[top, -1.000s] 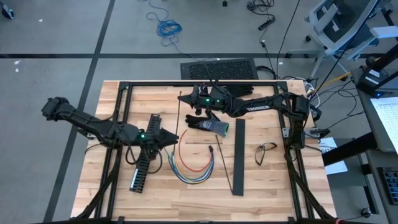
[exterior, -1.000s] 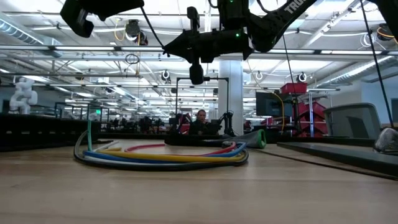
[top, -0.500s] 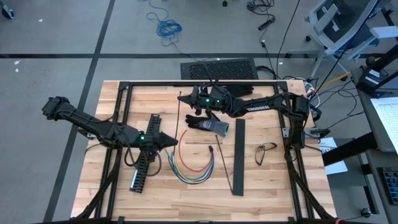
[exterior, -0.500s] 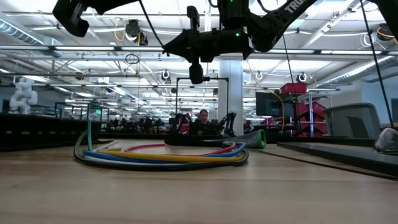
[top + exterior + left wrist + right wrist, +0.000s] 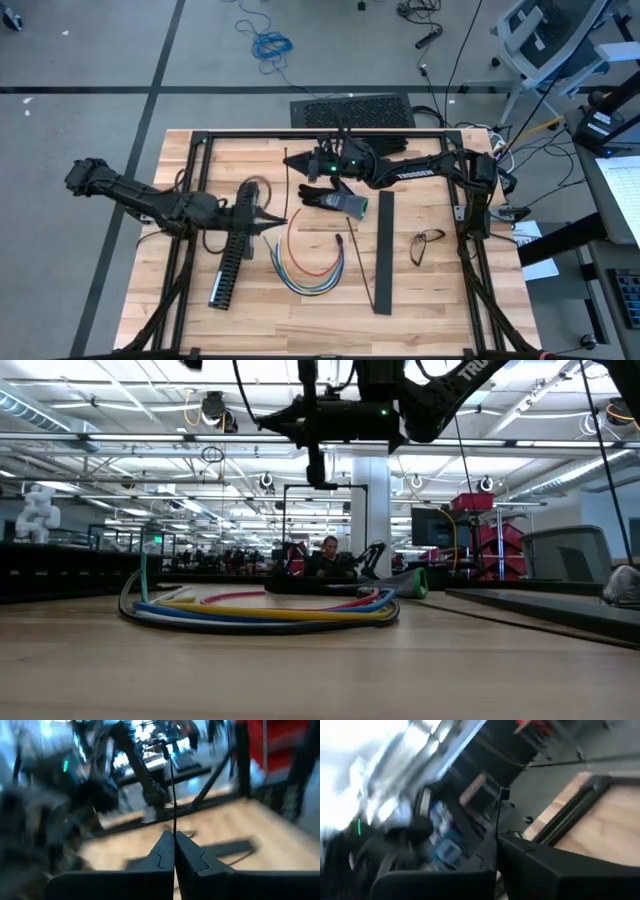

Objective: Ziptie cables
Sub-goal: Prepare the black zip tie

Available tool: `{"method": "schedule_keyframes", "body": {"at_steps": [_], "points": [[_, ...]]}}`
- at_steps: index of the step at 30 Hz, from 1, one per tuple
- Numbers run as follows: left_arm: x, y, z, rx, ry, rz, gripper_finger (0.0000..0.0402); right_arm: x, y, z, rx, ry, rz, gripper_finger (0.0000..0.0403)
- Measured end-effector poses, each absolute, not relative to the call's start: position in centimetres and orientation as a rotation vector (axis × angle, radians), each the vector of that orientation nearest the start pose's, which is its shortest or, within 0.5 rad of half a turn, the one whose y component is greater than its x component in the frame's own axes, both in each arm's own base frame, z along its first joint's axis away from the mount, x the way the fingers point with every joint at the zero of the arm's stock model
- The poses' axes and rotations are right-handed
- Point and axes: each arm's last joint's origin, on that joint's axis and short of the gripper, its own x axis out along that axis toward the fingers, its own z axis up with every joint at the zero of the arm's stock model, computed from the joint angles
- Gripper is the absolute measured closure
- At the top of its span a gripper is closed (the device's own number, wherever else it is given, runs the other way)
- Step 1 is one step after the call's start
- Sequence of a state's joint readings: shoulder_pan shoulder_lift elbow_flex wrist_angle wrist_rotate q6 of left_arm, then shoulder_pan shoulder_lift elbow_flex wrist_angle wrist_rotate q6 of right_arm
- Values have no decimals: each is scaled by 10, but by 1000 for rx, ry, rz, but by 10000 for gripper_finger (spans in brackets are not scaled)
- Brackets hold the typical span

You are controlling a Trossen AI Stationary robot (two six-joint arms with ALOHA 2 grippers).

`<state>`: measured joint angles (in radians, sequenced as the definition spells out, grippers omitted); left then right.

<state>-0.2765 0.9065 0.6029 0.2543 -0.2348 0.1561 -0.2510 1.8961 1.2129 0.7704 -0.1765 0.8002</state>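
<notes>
The cables point(image 5: 308, 262), a U-shaped bundle of red, yellow, blue and green wires, lie flat on the tabletop point(image 5: 420, 290) near its middle, touched by neither of my tools; from table height they show as a low loop point(image 5: 260, 612) with one end curling up.

At about 9 o'clock from them my left tool point(image 5: 281, 219) hangs above the wood, its two dark fingers point(image 5: 192, 857) pressed together; a thin black strip stands up from between them, so I read it as clenched on a zip tie point(image 5: 172, 790). Under that arm lies the long black slotted duct point(image 5: 232, 255), running from 12 toward 7 o'clock.

At 12 o'clock from the cables my right tool point(image 5: 290, 160) is clenched too, a thin black strip point(image 5: 500, 810) rising at its tips. Just below it rests a black glove point(image 5: 335, 200). At 3 o'clock lie a flat black bar point(image 5: 383, 252) and, farther out, a pair of glasses point(image 5: 428, 240).
</notes>
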Motion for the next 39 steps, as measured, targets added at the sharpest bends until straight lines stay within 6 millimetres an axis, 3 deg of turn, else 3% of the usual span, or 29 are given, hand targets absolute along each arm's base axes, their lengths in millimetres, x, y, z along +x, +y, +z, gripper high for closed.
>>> {"method": "schedule_keyframes", "body": {"at_steps": [7, 11, 14, 19, 29, 39], "points": [[201, -36, 282, -461, 68, 20, 401, 417, -90, 259, 189, -118, 125, 403], [200, -34, 271, -747, 106, 30, 401, 415, -92, 261, 71, -131, 112, 403], [201, -34, 275, -904, 67, 19, 401, 414, -95, 262, 7, -131, 100, 403], [201, -33, 288, -1043, -51, -43, 401, 415, -95, 258, -86, -93, 111, 403], [201, -31, 288, -1183, -85, 8, 402, 414, -94, 255, -148, -70, 173, 403], [203, -10, 283, -1228, -85, 37, 402, 406, -89, 279, -230, -153, 188, 403]]}}
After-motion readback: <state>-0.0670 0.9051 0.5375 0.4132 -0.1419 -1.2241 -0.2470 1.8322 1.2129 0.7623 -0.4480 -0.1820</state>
